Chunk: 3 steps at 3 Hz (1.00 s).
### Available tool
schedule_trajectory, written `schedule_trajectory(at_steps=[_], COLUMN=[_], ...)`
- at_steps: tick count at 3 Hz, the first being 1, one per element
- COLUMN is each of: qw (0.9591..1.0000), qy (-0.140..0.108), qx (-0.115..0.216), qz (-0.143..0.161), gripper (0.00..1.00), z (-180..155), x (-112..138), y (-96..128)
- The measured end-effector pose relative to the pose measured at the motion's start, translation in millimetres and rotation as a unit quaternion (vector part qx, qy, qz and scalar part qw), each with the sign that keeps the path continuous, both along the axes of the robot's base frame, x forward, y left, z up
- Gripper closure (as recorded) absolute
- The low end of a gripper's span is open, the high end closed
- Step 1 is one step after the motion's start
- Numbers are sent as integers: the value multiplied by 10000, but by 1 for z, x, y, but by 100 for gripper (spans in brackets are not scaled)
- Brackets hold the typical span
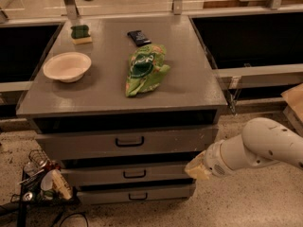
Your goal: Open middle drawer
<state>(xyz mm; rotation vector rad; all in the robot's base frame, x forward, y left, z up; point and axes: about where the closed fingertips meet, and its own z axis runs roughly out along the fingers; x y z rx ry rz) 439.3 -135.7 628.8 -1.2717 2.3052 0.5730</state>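
Down on the floor, far left of the middle drawer: wire basket of odds and ends, out of the sliding path by the look of it. Above and left of that drawer, on the desk: pale bowl and green sponge. Above its centre: green bag (loose, apt to slide if the desk gets jolted). Shut, sandwiched between top drawer and bottom drawer, with small black loop handle untouched. Just right of the middle drawer's right end: hand, level with the front, well short of the handle; cannot tell whether spread or pressed together. Likely slips from here: drifting high and hooking the top drawer's larger handle, glancing off the front's edge, or tugging at an angle and jamming the slide.
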Motion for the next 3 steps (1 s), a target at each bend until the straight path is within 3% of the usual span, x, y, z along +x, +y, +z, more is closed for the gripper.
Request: schedule_trajectory(at_steps=[1, 2, 3], qw=[10000, 9997, 9959], qy=[3, -182, -728], qx=[2, -123, -358], qz=[4, -134, -392], gripper=[100, 100, 100], z=[0, -1, 3], x=[0, 3, 17], y=[0, -4, -8])
